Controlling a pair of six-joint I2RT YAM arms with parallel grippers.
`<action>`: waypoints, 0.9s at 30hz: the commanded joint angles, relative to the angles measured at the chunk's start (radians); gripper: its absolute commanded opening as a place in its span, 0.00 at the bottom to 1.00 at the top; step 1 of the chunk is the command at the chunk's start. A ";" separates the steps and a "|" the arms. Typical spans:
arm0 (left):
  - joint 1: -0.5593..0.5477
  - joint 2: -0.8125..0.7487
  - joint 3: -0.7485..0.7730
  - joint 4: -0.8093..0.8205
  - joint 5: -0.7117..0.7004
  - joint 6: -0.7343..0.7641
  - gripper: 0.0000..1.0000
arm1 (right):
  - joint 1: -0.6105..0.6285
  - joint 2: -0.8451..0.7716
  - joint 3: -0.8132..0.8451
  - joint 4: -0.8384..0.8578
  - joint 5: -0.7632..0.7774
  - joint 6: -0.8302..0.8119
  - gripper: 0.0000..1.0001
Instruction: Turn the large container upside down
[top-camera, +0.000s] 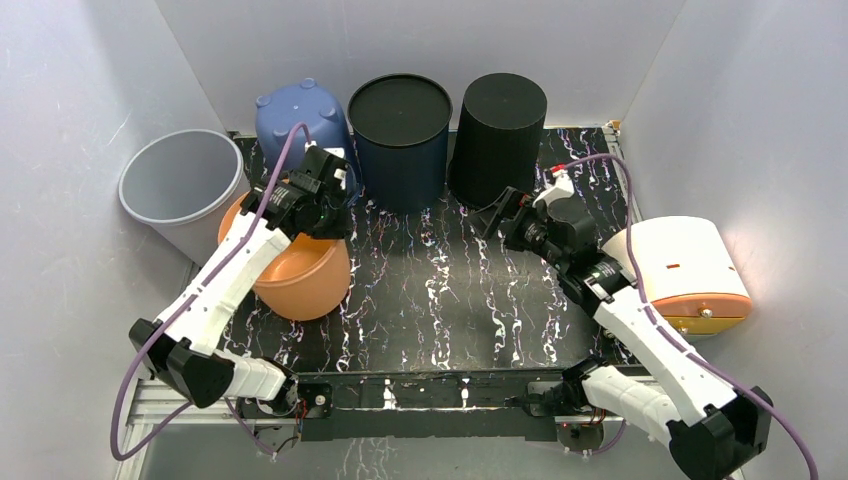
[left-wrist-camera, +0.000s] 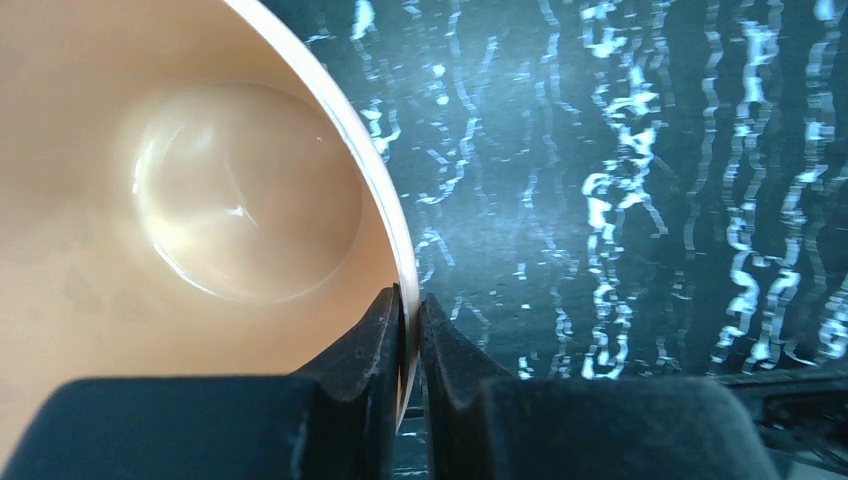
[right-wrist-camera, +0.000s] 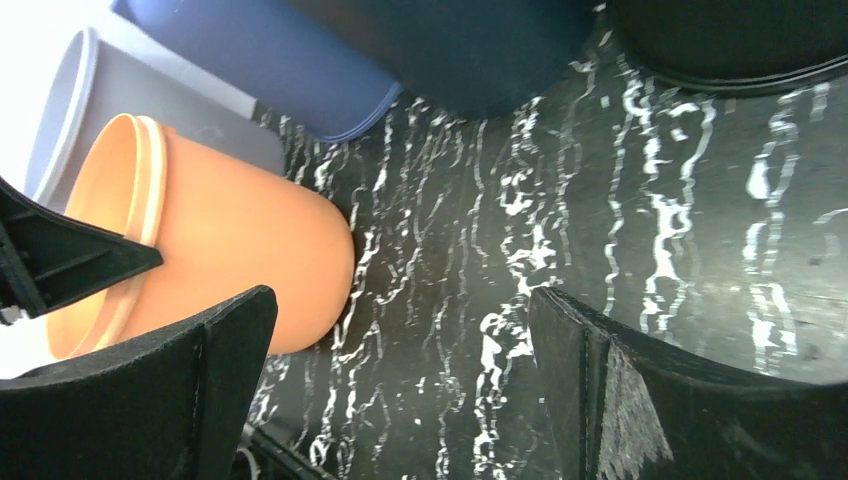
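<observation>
My left jaws pinch the tub (top-camera: 310, 282) at its rim (left-wrist-camera: 396, 250) so I can tip it over; the right jaws stand spread.

orange container (left-wrist-camera: 200, 200): smooth glossy plastic, prob. | table (top-camera: 430, 290): glossy blk marbled

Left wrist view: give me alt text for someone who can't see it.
The left claw is shut on the rim of the orange container, one finger inside and one outside. The container's glossy interior fills the left half; the black, white-streaked table fills the right.
</observation>
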 joint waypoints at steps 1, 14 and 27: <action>0.001 0.046 0.096 0.036 0.211 -0.014 0.00 | -0.006 -0.036 0.138 -0.199 0.159 -0.167 0.98; -0.118 0.128 0.266 0.244 0.535 -0.177 0.00 | -0.007 0.091 0.465 -0.632 0.356 -0.076 0.98; -0.157 0.082 -0.014 0.841 0.780 -0.491 0.00 | -0.008 0.007 0.590 -0.759 0.688 -0.052 0.98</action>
